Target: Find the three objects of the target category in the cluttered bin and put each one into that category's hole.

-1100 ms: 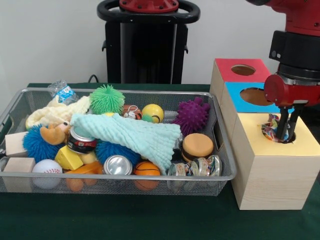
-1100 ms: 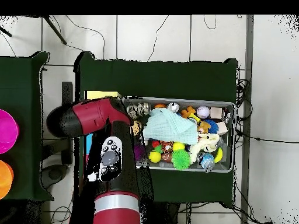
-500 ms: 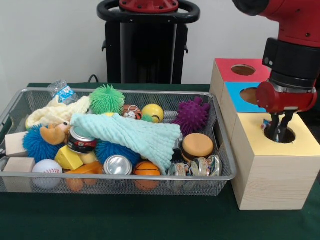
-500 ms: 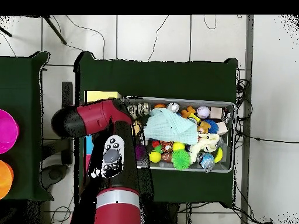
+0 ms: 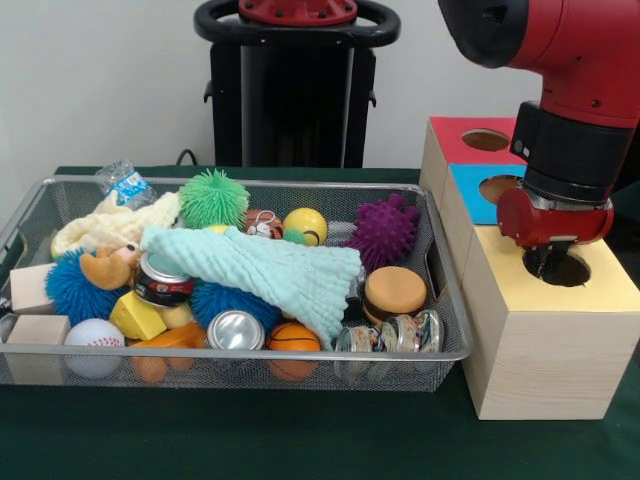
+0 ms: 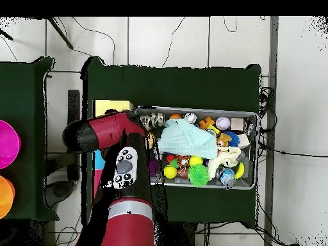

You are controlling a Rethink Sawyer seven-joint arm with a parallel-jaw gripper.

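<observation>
We see the gripper above the round hole of the yellow-topped box, its tips hidden in the hole, so we cannot tell its opening or its load. The wire bin beside the box holds a mint cloth, balls and crushed cans on the green worktop.

Even, bright indoor light, soft shadows under bin; no glare, pics sharp.

Fingers hidden inside yellow box hole.
</observation>
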